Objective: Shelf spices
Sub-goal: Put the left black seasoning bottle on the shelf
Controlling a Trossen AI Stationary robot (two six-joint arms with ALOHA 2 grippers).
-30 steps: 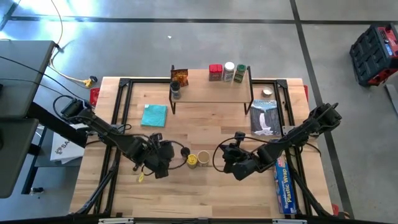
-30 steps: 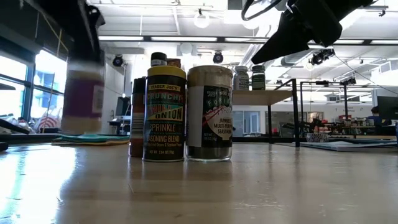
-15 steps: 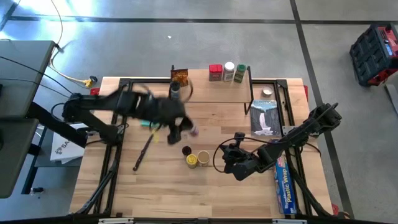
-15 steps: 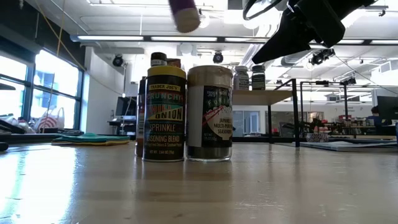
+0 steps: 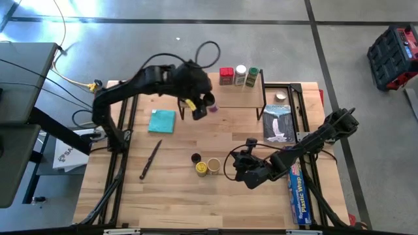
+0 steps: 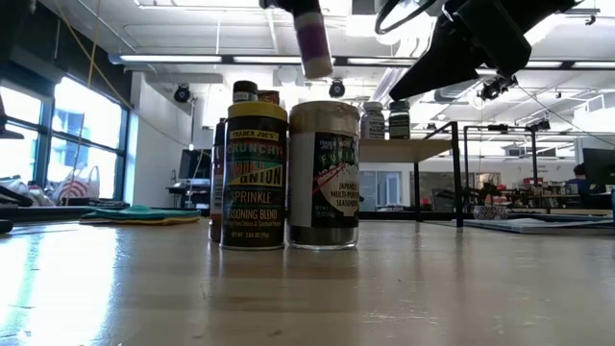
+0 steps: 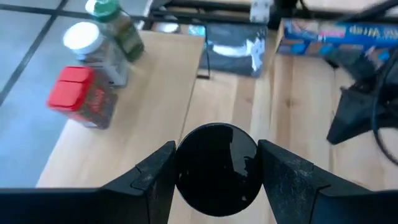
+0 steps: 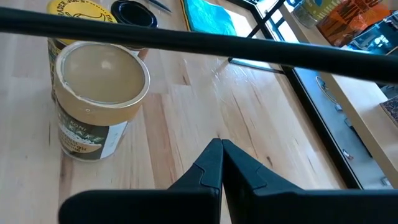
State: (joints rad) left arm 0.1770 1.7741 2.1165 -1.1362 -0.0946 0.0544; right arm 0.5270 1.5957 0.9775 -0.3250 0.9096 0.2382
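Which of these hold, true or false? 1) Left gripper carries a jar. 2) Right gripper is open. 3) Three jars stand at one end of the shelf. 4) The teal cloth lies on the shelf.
1) True: the left gripper is shut on a dark-lidded jar.
2) False: the right gripper is shut and holds nothing.
3) True: red-topped jar, white-topped jar and green-topped jar on the shelf.
4) False: the teal cloth lies on the table.

Eight spice jars (image 5: 225,76) (one aloft)

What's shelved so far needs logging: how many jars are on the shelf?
4: red-top jar, white-top jar, green-top jar, together at the shelf's right end, and one more at the left end. The left arm may hide more.
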